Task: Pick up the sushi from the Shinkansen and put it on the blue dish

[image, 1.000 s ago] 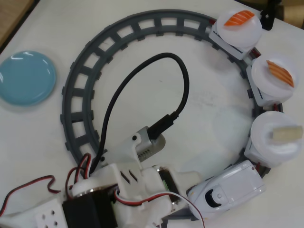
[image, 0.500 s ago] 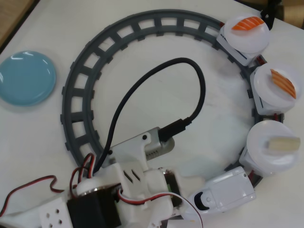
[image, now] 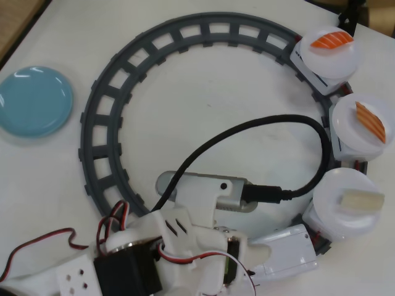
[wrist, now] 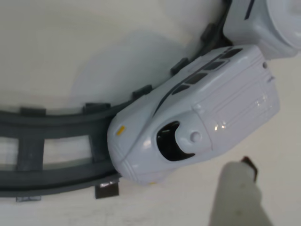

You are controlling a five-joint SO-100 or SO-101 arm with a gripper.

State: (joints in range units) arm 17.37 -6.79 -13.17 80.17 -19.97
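The white Shinkansen engine (image: 285,250) stands on the grey track at the bottom right of the overhead view and fills the wrist view (wrist: 197,117). Its three cars carry round white plates. The nearest plate (image: 338,222) holds the pale beige sushi (image: 361,201). The blue dish (image: 34,102) lies empty at the far left, outside the track. My gripper (image: 260,253) sits low beside the engine's nose, away from the sushi. Only one pale fingertip (wrist: 237,188) shows in the wrist view, so I cannot see how the jaws stand.
A striped orange-and-white piece (image: 370,121) and a bright orange piece (image: 332,41) lie on the other two plates. The grey circular track (image: 99,123) rings the table's middle. A black cable (image: 278,123) loops over it from the silver camera (image: 203,188) on my arm.
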